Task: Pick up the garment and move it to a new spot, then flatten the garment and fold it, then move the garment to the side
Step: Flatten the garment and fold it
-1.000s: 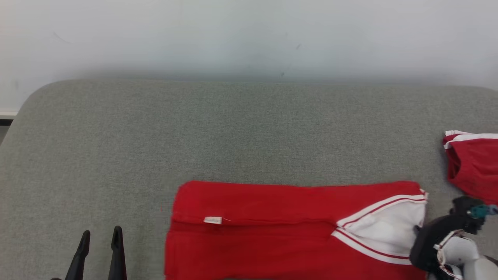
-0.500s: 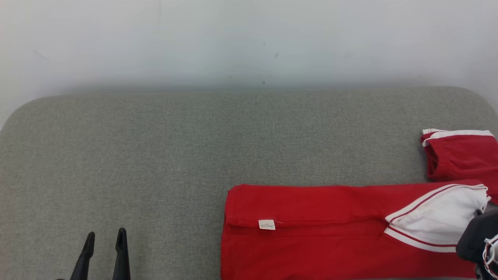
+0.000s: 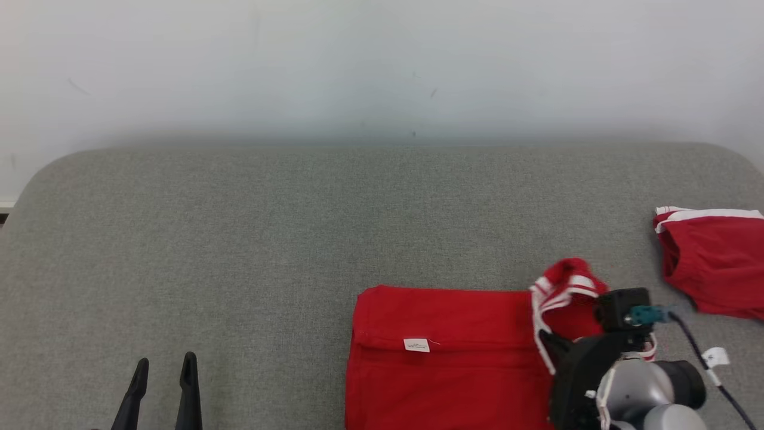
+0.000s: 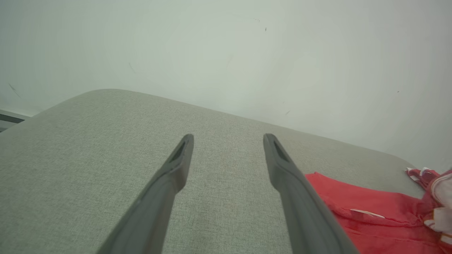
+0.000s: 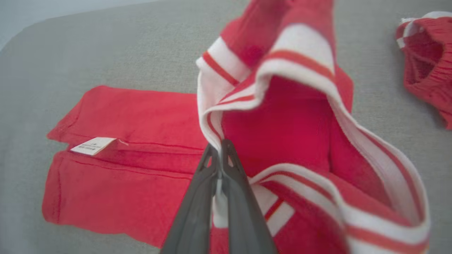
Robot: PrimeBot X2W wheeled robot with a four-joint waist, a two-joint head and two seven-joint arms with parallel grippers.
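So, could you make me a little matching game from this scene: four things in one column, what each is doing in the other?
Things:
1. left gripper
2. right gripper
3. white label
4. second red garment

States:
A. lying apart at the far right of the grey surface
B. shut on the striped edge of the red garment
C. open and empty
D. lying on the flat part of the red garment

Pairs: 1-C, 2-B, 3-D, 4-A
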